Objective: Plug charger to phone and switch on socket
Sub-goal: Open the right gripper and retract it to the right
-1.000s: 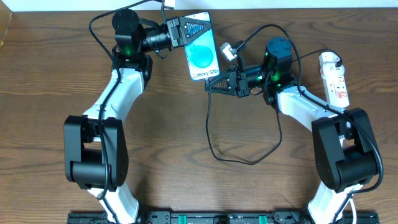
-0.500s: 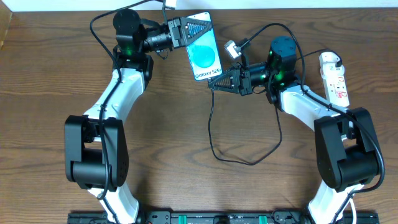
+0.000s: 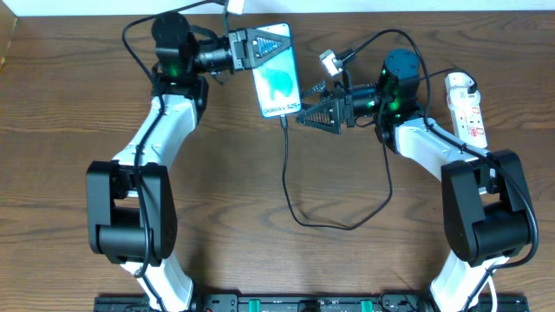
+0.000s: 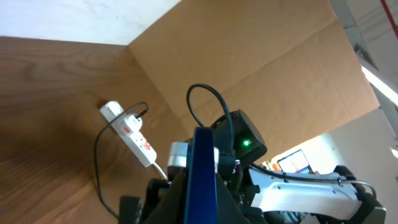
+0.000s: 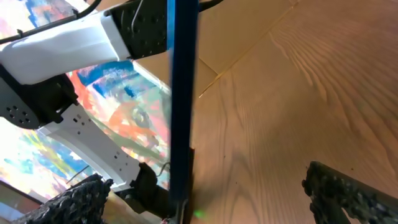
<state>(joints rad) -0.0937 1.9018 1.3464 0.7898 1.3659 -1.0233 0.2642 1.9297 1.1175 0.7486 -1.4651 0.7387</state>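
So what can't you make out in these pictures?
Overhead: whether the charger plug sits fully in the phone; too small.
Overhead: whether the power strip is switched on; too small.
Both wrist views: the phone's screen; seen edge-on, blurred.

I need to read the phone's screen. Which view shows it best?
Overhead: the phone faces the camera there, blue screen and white text strip visible. Both wrist views catch only its thin blue edge.
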